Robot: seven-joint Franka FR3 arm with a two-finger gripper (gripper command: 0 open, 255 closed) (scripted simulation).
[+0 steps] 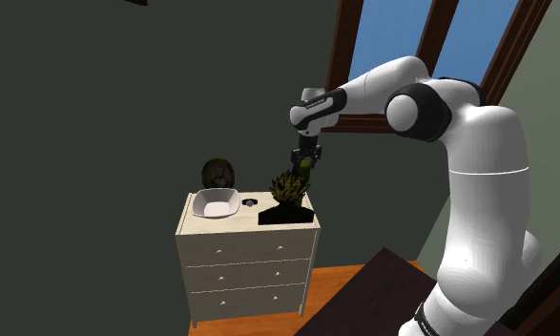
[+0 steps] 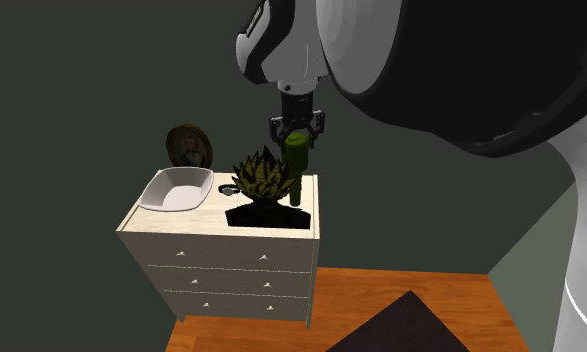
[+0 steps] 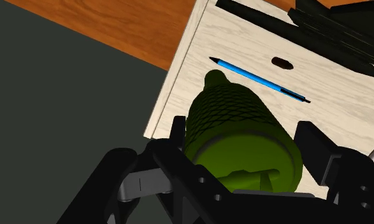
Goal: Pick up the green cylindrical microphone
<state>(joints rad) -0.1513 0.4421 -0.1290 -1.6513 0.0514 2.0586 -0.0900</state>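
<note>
The gripper point(image 2: 298, 135) is pinching the green microphone point(image 2: 297, 170) by its upper end, holding it upright over the dresser point(image 2: 241, 255) edge, just beside the plant point(image 2: 264, 178). It is looking rigid and light, and its ribbed body is likely giving the surest hold.

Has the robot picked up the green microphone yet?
Nearly. Done: the fingers are shut on the green microphone, clasping it on both sides. In hand: it hangs upright under the gripper, next to the spiky plant. Left: I can't tell if its lower end is off the dresser, so raising it well clear likely remains.
</note>
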